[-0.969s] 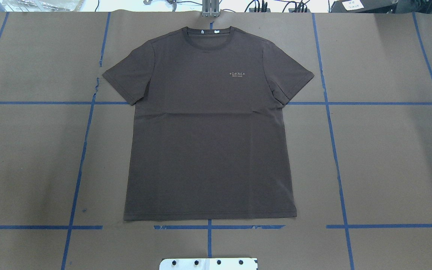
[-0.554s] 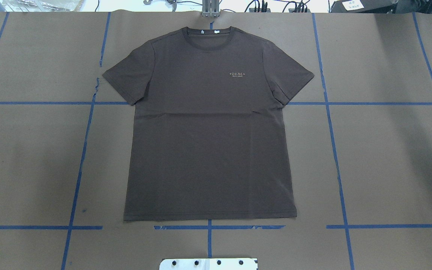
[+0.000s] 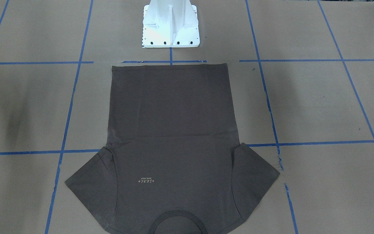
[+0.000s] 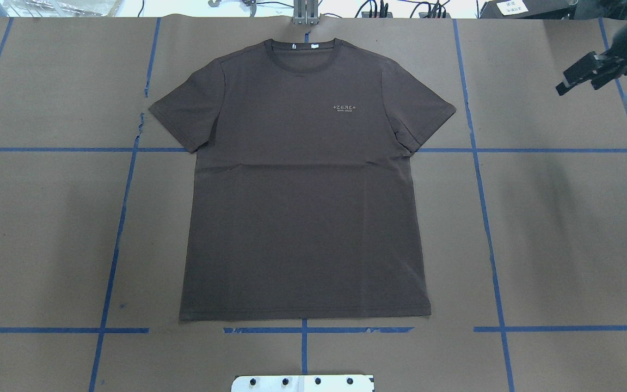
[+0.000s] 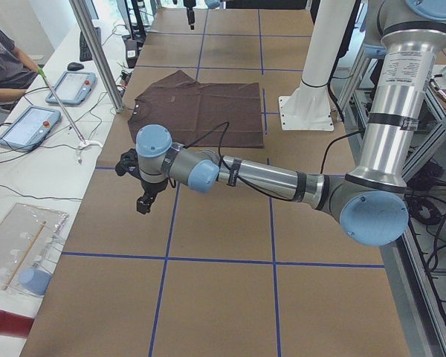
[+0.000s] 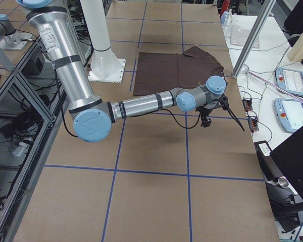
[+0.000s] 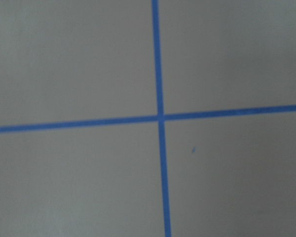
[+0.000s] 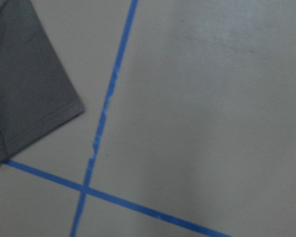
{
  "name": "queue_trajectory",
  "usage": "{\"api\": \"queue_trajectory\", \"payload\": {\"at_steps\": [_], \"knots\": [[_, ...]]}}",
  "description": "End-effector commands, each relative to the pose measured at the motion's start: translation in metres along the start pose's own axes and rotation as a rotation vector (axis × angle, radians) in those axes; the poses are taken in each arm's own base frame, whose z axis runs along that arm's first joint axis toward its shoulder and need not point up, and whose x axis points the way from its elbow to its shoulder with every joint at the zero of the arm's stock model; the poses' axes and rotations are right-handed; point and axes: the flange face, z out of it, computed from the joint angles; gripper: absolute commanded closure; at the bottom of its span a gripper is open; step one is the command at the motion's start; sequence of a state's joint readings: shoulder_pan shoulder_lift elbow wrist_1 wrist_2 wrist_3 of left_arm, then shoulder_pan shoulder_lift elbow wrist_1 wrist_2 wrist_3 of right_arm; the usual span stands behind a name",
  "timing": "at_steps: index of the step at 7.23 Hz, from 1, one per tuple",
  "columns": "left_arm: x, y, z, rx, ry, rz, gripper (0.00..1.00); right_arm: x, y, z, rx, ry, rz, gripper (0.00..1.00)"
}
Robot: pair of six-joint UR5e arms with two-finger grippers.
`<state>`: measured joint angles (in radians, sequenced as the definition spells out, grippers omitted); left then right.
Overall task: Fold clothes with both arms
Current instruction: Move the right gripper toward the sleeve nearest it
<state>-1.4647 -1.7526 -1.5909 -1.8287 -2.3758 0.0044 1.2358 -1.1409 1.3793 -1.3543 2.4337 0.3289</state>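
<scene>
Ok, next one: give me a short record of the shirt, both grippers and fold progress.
shirt: flat on the table, logo up, unfolded, collar away from the robot
right gripper: hovers over the table beyond the sleeve, not touching the shirt; open
left gripper: over bare table, clear of the shirt; open
fold progress: none yet

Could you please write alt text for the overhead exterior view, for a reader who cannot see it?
A dark grey-brown T-shirt lies flat and face up on a paper-covered table marked with blue tape lines, collar toward the far edge, nothing folded yet. The right arm's tool hangs at the top right corner, apart from the shirt.
</scene>
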Motion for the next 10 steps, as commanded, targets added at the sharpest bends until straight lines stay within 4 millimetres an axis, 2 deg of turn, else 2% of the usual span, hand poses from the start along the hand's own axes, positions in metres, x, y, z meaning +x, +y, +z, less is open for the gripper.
{"api": "queue_trajectory", "payload": {"at_steps": [1,2,3,4,5,6,8,10], "knots": [[0.022,-0.018,0.023,-0.022,0.023,0.049,0.00,-0.085,-0.057,0.063,0.053,0.010,0.099,0.00],[0.022,-0.014,0.023,-0.005,0.025,0.071,0.00,-0.106,-0.075,0.082,0.128,0.044,0.150,0.00],[0.022,-0.014,0.023,0.012,0.027,0.079,0.00,-0.121,-0.082,0.106,0.108,0.051,0.160,0.00],[0.021,-0.013,0.024,0.011,0.027,0.078,0.00,-0.135,-0.080,0.129,0.092,0.075,0.149,0.00],[0.021,-0.014,0.024,0.011,0.027,0.078,0.00,-0.139,-0.074,0.149,0.081,0.101,0.145,0.00],[0.022,-0.014,0.023,0.012,0.029,0.079,0.00,-0.142,-0.072,0.160,0.086,0.124,0.138,0.01],[0.022,-0.013,0.023,0.012,0.030,0.079,0.00,-0.133,-0.071,0.170,0.068,0.140,0.153,0.02],[0.023,-0.014,0.022,0.014,0.029,0.080,0.00,-0.128,-0.070,0.174,0.061,0.146,0.160,0.06]]}}
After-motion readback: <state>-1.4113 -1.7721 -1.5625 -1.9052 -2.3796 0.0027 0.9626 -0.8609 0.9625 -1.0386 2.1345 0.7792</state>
